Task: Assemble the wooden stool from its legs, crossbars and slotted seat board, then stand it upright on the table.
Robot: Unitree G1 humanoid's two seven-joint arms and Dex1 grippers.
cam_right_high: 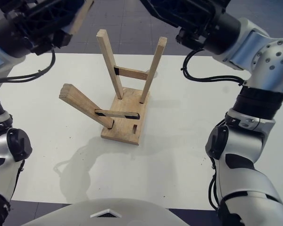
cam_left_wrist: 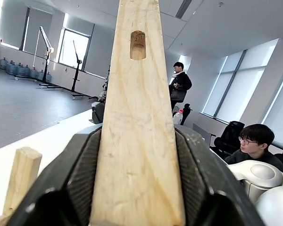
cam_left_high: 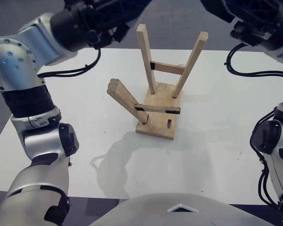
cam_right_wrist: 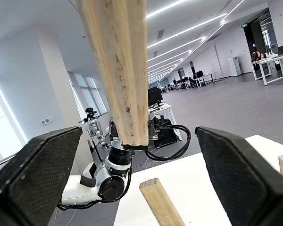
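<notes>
**Left eye view.** The stool is being built upside down on the white surface (cam_left_high: 226,146). The slotted seat board (cam_left_high: 155,127) lies flat, so legs can be pressed down into it. Two upright legs (cam_left_high: 146,56) rise from its far end, joined by the rear crossbar (cam_left_high: 168,68). A third leg (cam_left_high: 127,101) leans out toward the robot's left and does not look squarely seated. The front crossbar (cam_left_high: 158,109) runs from it to a free end above an empty slot (cam_left_high: 169,124), which is probably where the last leg belongs.

**Right eye view.** The fourth leg (cam_right_high: 81,14) is held high over the far left of the surface, well apart from the seat board.

**Left wrist view.** The left claw (cam_left_wrist: 139,155) is clenched on the fourth leg, with a finger against each side. The grip leaves the end with the peg hole (cam_left_wrist: 138,45) exposed, presumably so it can meet the front crossbar.

**Right wrist view.** The right claw (cam_right_wrist: 139,134) is released, its fingers (cam_right_wrist: 42,179) spread wide. A wooden bar (cam_right_wrist: 118,70) hangs between them without touching either one. It is probably the fourth leg, though this cannot be confirmed. The wide spread suggests the right claw is ready to steady or receive that piece.
</notes>
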